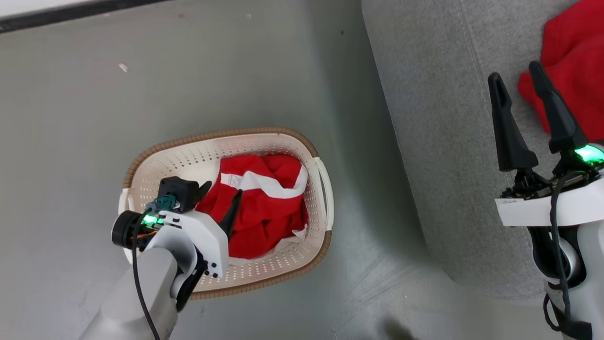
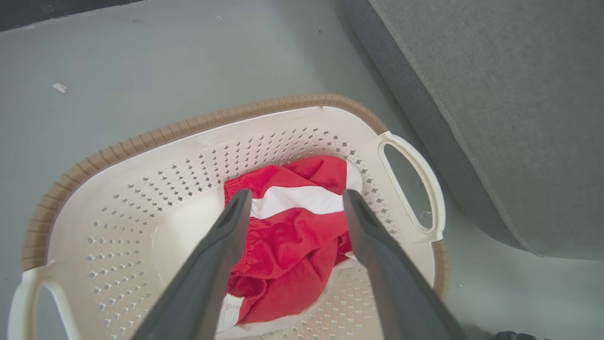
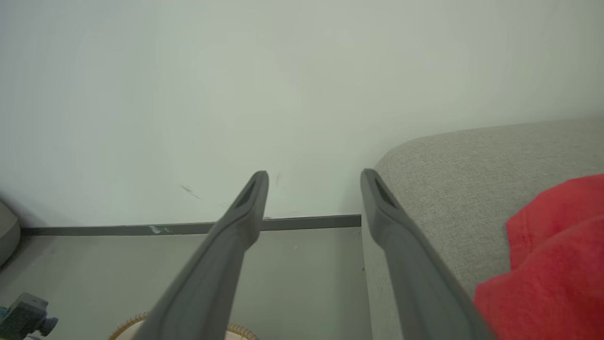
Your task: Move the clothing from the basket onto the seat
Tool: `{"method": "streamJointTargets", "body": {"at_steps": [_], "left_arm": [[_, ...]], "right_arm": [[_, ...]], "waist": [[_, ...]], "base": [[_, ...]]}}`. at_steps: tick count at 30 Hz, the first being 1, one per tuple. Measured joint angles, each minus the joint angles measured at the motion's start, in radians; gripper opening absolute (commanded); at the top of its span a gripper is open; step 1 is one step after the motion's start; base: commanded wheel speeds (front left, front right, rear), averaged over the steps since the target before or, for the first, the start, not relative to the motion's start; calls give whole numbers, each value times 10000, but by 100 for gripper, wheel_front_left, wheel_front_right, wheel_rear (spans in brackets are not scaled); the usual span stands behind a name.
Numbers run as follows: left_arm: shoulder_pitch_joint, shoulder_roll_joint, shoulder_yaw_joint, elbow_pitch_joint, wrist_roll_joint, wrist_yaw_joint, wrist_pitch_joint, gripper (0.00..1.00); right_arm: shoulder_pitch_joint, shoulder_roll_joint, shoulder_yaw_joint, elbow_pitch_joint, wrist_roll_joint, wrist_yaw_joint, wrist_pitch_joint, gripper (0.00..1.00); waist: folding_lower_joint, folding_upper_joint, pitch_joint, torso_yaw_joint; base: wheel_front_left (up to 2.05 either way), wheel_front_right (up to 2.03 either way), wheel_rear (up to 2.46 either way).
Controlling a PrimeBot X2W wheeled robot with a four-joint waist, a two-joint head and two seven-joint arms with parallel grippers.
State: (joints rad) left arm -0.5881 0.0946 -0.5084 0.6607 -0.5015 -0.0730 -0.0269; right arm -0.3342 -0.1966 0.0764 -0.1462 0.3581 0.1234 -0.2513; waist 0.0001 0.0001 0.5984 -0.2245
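The left hand (image 1: 223, 190) is spread wide and holds nothing. It hangs just over the basket (image 1: 222, 134), and its two fingers (image 2: 222, 250) point down at the clothing (image 1: 269, 212). The clothing is a red lump with a white band. It lies inside the basket, on the side nearest the seat (image 1: 434, 118). One finger looks to be right at the lump's edge, but I cannot tell if it touches.

The right hand (image 1: 515, 71) is spread wide too and holds nothing. It is well away from the basket, up over the seat. Next to it lies another red piece (image 1: 573, 56), already on the seat. The basket stands on the floor (image 1: 94, 118), just beside the seat.

I think the job is partly done, and the left hand is about to grab the lump. What could go wrong? The fingers could close on only a thin fold. Then the clothing could slip out and drop on the floor beside the basket. Or the fingers could go too deep and poke into a hole in the basket. Then the basket could lift or tip along with the clothing.
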Motion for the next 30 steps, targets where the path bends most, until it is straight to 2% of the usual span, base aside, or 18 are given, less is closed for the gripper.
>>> {"method": "streamJointTargets", "body": {"at_steps": [17, 30], "left_arm": [[-1271, -10, -236, 1689, 437, 15, 472, 100], [-2096, 174, -159, 2880, 581, 366, 1032, 100]], "right_arm": [[-862, 497, 278, -73, 10, 0, -10, 100], [-1300, 890, 462, -54, 13, 0, -10, 100]], "waist": [[0, 0, 1485, -579], [0, -1, 2430, -1126]], "base": [[0, 0, 0], [0, 0, 0]]}}
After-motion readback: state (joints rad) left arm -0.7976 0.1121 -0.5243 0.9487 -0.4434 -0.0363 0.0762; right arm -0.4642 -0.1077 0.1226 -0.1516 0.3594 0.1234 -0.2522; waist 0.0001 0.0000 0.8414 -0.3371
